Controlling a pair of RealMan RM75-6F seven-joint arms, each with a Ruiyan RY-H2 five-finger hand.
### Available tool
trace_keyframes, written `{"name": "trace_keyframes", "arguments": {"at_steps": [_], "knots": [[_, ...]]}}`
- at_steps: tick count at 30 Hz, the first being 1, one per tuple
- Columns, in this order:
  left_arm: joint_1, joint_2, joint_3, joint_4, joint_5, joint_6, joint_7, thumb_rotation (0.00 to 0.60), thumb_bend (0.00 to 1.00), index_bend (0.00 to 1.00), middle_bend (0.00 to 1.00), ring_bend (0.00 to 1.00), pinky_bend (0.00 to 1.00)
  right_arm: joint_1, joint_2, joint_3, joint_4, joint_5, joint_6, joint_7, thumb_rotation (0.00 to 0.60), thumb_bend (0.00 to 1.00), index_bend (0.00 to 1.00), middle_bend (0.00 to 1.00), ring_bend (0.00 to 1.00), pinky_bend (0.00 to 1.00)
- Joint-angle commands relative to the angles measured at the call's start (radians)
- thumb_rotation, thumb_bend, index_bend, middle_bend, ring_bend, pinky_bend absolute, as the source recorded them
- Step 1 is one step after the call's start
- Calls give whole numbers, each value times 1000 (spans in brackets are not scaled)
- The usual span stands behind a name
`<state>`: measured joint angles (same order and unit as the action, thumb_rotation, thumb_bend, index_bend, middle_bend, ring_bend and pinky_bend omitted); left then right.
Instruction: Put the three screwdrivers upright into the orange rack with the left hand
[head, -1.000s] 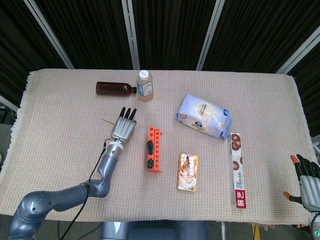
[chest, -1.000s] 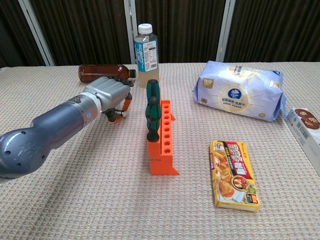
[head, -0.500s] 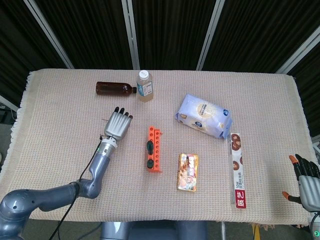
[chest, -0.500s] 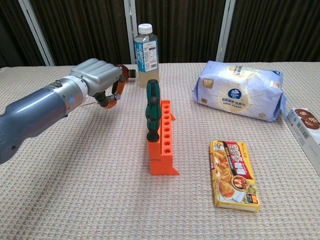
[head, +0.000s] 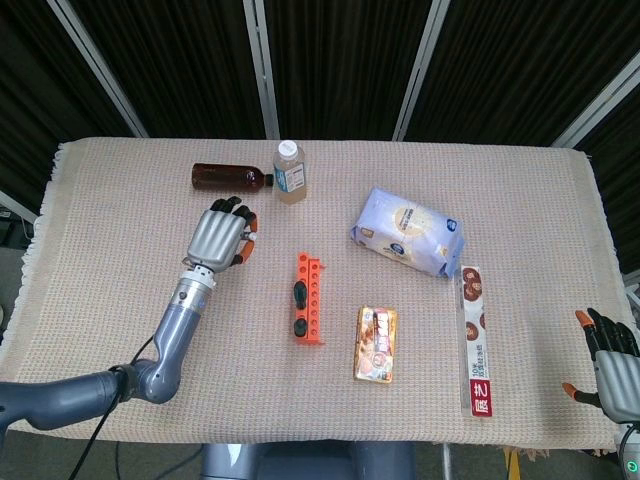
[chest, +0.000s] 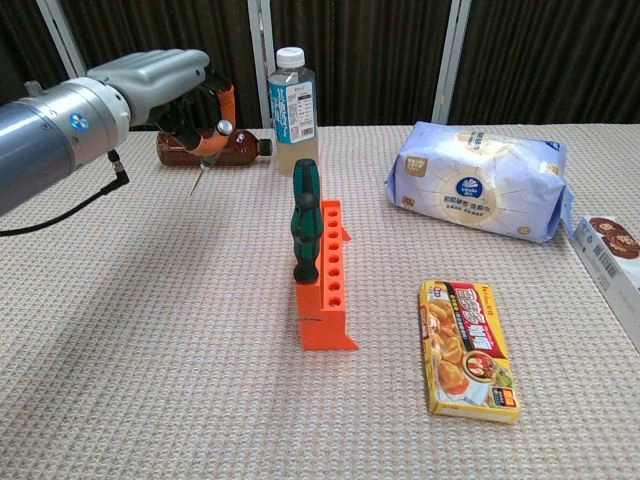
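Since a second ago the left hand has risen from the woven beige tablecloth and drawn back to the left, and it now hangs above the cloth in front of the brown bottle lying on its side. Its fingers are curled around a screwdriver, whose thin shaft points down toward the cloth.

The chest view shows that grasp plainly; in the head view the back of the hand covers almost all of the tool. The chest view also shows two green-and-black-handled screwdrivers standing upright in the orange plastic rack, at its left edge; from above they read only as dark spots.

The right hand appears only in the head view, at the lower right corner, fingers spread and holding nothing; the picture's edge cuts it off. A clear capped bottle stands beside the brown one. The long flat box is cropped in the chest view.
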<state>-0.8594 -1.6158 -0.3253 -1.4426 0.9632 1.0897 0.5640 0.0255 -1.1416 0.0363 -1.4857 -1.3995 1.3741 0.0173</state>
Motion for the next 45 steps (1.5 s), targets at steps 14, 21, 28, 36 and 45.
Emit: {"name": "trace_keyframes", "arguments": {"at_steps": [14, 21, 28, 36, 45], "knots": [[69, 115, -98, -227, -8, 30, -286, 600, 424, 766, 354, 136, 215, 8, -5, -2, 11, -7, -11, 9, 600, 0, 0, 0, 0, 0], [53, 97, -161, -285, -91, -17, -425, 600, 452, 760, 348, 132, 214, 1, -7, -3, 21, -3, -5, 25, 600, 0, 0, 0, 0, 0], [29, 87, -192, -320, -169, -53, -484, 600, 458, 761, 340, 122, 214, -5, -7, -4, 32, -2, 0, 39, 600, 0, 0, 0, 0, 0], [-7, 68, -217, -356, -252, -81, -531, 600, 459, 753, 323, 109, 215, -10, -8, -5, 44, 2, -2, 55, 600, 0, 0, 0, 0, 0], [-17, 86, -208, -376, -278, -72, -532, 600, 461, 747, 316, 102, 215, -15, -10, -6, 60, 4, -2, 73, 600, 0, 0, 0, 0, 0]]}}
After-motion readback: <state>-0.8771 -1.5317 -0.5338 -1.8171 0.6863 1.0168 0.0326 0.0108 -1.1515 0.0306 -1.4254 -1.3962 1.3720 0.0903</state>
